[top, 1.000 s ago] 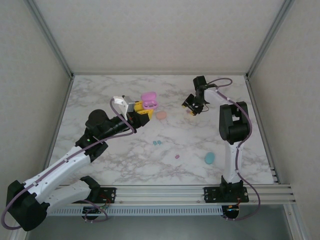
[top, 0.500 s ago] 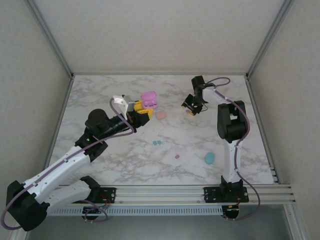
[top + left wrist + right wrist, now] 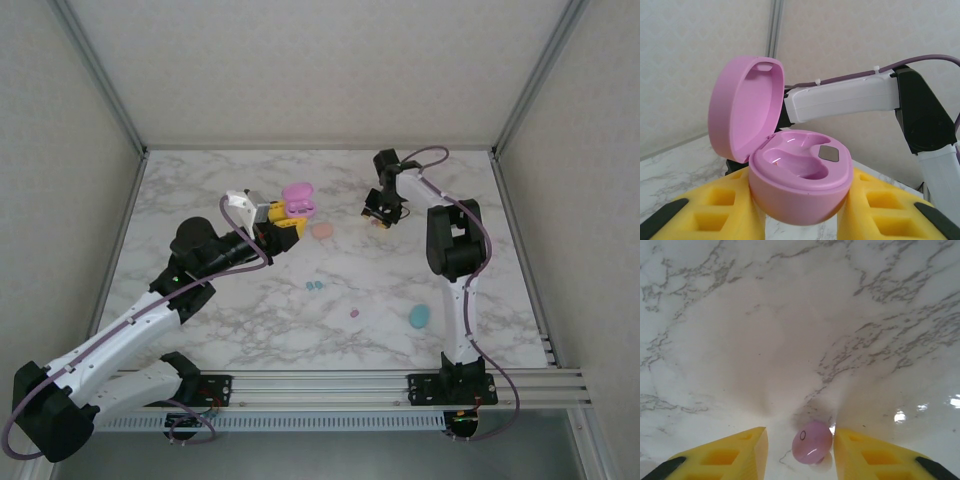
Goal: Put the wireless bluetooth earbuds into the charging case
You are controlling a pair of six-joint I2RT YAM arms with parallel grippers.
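Observation:
My left gripper (image 3: 283,219) is shut on a pink charging case (image 3: 299,199) and holds it above the table at the back, left of centre. In the left wrist view the case (image 3: 797,182) sits between the yellow fingers (image 3: 705,212), its lid swung open and both wells empty. My right gripper (image 3: 382,212) points down at the table at the back right. Its yellow fingers (image 3: 730,455) straddle a small purple earbud (image 3: 812,442) lying on the marble. The right finger is close against the earbud and a gap shows on its left side. The jaws stand open.
A peach oval case (image 3: 322,230) lies right of the held case. Two teal earbuds (image 3: 314,285) and a pink earbud (image 3: 354,313) lie mid-table. A teal case (image 3: 419,317) lies near the right arm's base. Frame posts stand at the back corners.
The right gripper's jaws have narrowed around the purple earbud and the right wrist has shifted slightly left. The left arm and the pink case have not moved.

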